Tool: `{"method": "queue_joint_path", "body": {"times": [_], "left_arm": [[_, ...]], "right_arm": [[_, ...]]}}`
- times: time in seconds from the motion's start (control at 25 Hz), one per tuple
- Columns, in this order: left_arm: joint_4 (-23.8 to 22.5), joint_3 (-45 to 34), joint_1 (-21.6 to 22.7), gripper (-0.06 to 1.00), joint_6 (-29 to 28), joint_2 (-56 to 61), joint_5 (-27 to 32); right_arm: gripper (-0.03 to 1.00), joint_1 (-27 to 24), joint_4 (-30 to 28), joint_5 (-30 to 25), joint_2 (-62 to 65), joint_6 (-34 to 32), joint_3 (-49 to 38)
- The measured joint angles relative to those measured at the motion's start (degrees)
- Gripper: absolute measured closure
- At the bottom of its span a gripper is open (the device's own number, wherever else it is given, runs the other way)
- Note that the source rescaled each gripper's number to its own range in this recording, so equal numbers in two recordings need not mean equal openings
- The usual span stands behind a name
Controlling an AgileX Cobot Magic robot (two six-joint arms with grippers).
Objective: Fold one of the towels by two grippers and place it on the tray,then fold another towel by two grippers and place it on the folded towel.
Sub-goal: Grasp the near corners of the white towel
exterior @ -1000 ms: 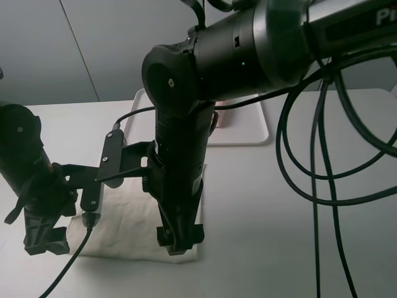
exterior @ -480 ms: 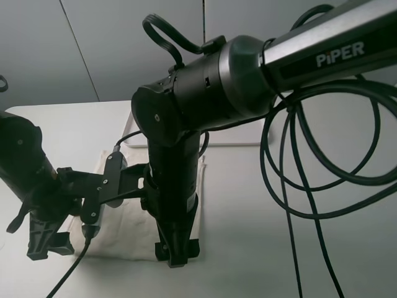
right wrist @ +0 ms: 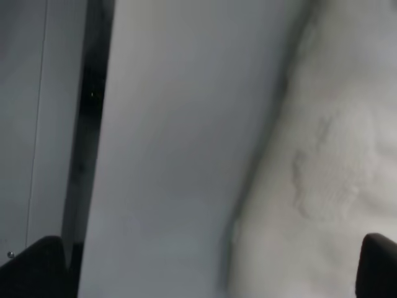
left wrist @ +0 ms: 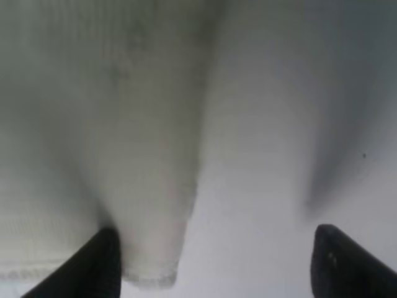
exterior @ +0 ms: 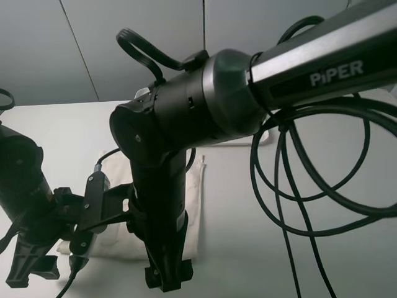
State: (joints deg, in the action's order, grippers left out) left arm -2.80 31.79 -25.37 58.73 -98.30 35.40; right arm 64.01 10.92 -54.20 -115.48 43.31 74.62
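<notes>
On the white table (exterior: 248,242) a cream towel (exterior: 193,198) lies flat, partly hidden in the high view by the two dark arms that bend down over it. Its near edge faces the camera. The right gripper (exterior: 166,280) stands at that edge near the towel's right-hand corner, and the left gripper (exterior: 28,273) sits low by the left-hand corner.

From the left wrist camera, the left gripper (left wrist: 217,267) has its jaws spread wide with nothing between them but cloth edge and bare table (left wrist: 279,180). One dark fingertip (left wrist: 93,267) rests at or over the towel (left wrist: 111,155), whose hemmed corner ends just beside it, while the other fingertip is well out over the table.

The right wrist camera shows the right gripper (right wrist: 208,267) equally wide apart and gripping nothing. One fingertip (right wrist: 378,267) is over the towel (right wrist: 329,155) and the other is out past the bare table (right wrist: 173,155).

Both wrist views are blurred, so whether either fingertip actually touches the cloth cannot be told. Black cables (exterior: 291,186) loop beside the right arm.
</notes>
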Motion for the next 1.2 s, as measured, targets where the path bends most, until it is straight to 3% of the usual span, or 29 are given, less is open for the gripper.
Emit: {"method": "queue_joint_path", "body": {"times": [0.4, 1.2], "left_arm": [[-1.65, -0.94, -0.26, -0.03, -1.8, 2.85, -3.87], [-2.32, -0.94, -0.26, -0.04, -1.84, 0.42, -6.35]], "right_arm": [[-0.03, 0.51, -6.56, 0.91, -0.13, -8.59, 0.0], [0.01, 0.51, -6.94, 0.52, -4.3, -9.75, -3.01]]}}
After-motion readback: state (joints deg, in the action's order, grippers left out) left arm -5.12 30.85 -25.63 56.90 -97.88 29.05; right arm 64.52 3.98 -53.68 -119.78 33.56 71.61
